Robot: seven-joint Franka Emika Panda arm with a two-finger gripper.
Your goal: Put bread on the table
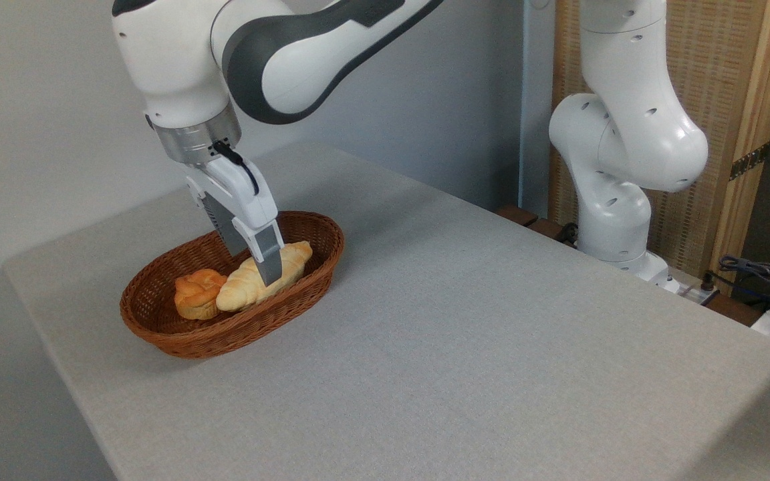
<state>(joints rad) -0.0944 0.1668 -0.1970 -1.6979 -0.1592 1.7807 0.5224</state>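
Observation:
The bread (pixel 251 284), a long pale-golden braided loaf, lies in the brown wicker basket (pixel 291 304) at the left of the table (pixel 465 334). My gripper (pixel 254 257) reaches down into the basket and straddles the loaf's middle. One finger (pixel 268 260) stands in front of the loaf and the other drops behind it. The jaws look spread wide, about the loaf's width. The loaf rests low in the basket, its right end near the rim.
A small orange-brown knotted bun (pixel 194 294) sits in the basket just left of the loaf. The arm's white base (pixel 615 200) stands beyond the table's right edge, with cables (pixel 759 274) further right. A grey wall runs behind the table.

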